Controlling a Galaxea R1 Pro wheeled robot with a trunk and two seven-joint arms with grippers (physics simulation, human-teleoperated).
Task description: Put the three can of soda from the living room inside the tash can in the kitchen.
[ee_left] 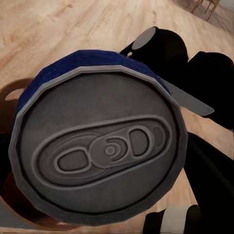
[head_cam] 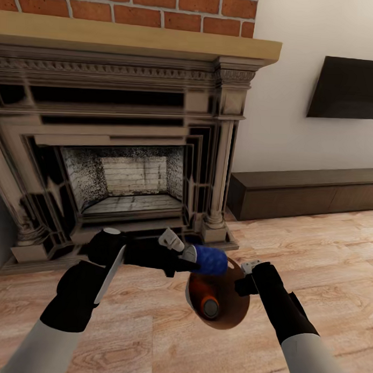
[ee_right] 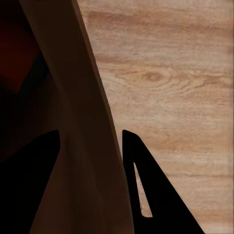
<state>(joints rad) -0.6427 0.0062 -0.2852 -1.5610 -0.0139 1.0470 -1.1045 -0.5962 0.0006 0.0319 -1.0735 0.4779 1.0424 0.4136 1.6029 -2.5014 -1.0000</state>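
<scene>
The blue can (head_cam: 209, 261) is covering part of the trash can's (head_cam: 231, 312) mouth, and the left hand (head_cam: 185, 250) is hiding the can's near end. The orange can (head_cam: 208, 304) inside is showing only partly. In the right wrist view, the bin wall (ee_right: 83, 146) is running off the frame, between the right hand's (ee_right: 90, 161) fingers.

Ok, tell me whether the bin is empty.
Not empty. The head view looks into the bin's mouth, and an orange can lies inside. The blue can is still outside, held over the rim by the left gripper.
</scene>
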